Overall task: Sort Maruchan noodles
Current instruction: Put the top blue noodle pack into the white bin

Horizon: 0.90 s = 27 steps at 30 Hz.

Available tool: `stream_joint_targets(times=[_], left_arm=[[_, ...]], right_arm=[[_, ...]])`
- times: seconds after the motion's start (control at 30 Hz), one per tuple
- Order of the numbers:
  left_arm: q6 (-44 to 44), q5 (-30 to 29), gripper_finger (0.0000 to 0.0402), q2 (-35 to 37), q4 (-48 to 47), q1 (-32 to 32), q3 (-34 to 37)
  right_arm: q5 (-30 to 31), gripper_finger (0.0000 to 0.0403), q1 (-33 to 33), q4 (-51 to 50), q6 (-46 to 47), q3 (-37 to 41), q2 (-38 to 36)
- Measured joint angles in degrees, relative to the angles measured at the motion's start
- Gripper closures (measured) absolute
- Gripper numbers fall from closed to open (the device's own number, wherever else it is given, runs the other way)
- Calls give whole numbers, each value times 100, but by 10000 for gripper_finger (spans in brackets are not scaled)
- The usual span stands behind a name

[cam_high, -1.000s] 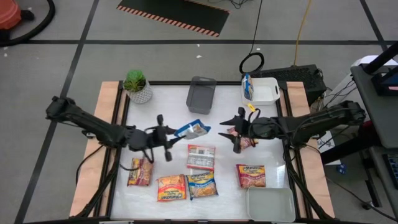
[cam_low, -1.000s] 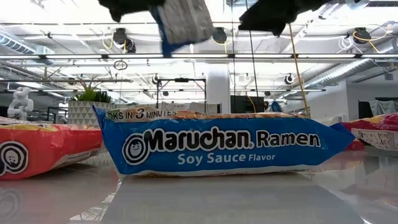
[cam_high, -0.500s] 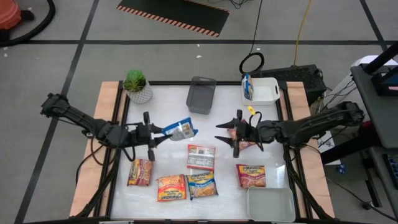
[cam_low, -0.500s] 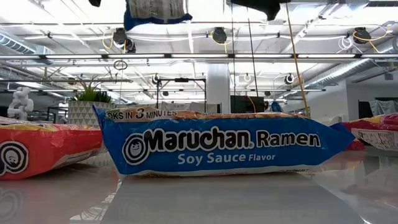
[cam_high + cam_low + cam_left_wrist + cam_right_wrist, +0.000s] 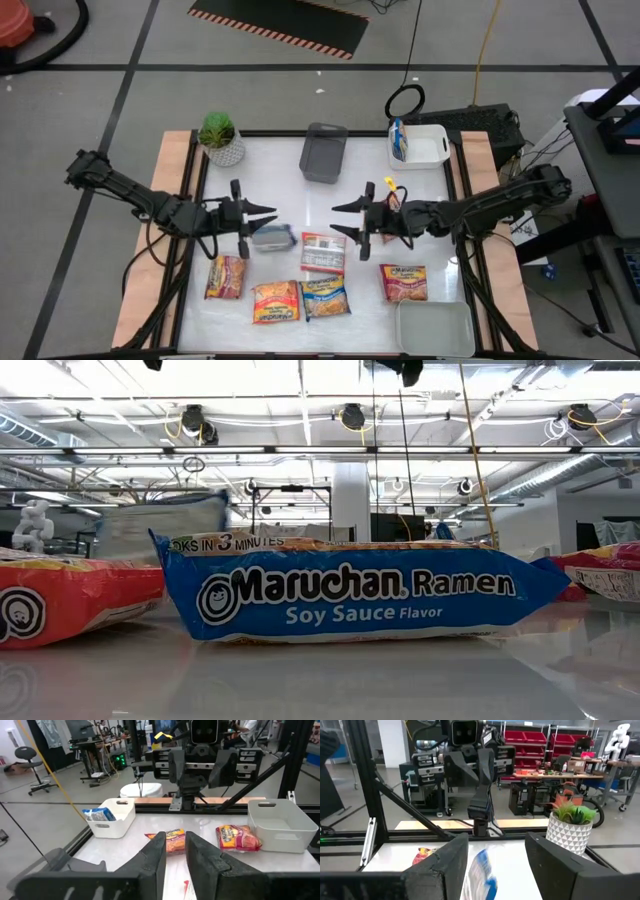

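In mid-air over the bench just beside the left hand (image 5: 268, 216), close under its fingertips, is a blue-and-white noodle packet (image 5: 272, 238), apart from the fingers and blurred in the high view. The left hand's fingers (image 5: 155, 857) stand a little apart with nothing between them. The right hand (image 5: 340, 220) faces it from the other side of the packet, its fingers (image 5: 445, 865) spread wide and empty. A white-and-red packet (image 5: 323, 252) lies flat just beside the right hand's fingertips, between the two hands.

A row of packets lies nearer the bench's front edge than either hand: a red one (image 5: 226, 277), an orange one (image 5: 276, 301), a blue one (image 5: 324, 298) and a reddish one (image 5: 402, 281).

The right wrist view shows the blue-and-white packet as a smear of blue and white ahead of the right hand, with a potted plant (image 5: 570, 827) beyond. The left wrist view shows no such packet; it shows a white tray (image 5: 117, 817) holding a blue packet, and two more packets farther off beside a second white tray (image 5: 280, 827). The low view shows neither hand's fingers.

Only the low view gives readable print: the blue packet in front reads "Maruchan Ramen, Soy Sauce Flavor", with "…OKS IN 3 MINUTES" along its top edge.
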State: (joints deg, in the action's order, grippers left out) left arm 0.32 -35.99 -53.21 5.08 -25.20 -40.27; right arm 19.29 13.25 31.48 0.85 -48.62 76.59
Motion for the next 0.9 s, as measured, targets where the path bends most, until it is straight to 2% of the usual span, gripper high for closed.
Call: stream_joint_targets(times=[0.2,0.37,0.5,0.67,0.8,0.9], left_arm=[[-132,1,382,0,-568,-6,0],[-609,6,389,0,-1348,-6,0],[-1379,150,367,56,-2103,141,0],[-2485,1077,306,21,-3170,442,0],[-2879,1427,268,-192,-3960,451,0],[-2956,1498,255,-413,-4257,416,0]], right_arm=[[4,210,-12,-17,-3,-61,114],[4,210,-12,-30,-3,-61,101],[-2,210,-12,-43,-3,-64,80],[-4,210,-12,-48,-3,-64,82],[-4,210,-12,-50,-3,-64,82],[-4,210,-12,-52,-5,-64,82]])
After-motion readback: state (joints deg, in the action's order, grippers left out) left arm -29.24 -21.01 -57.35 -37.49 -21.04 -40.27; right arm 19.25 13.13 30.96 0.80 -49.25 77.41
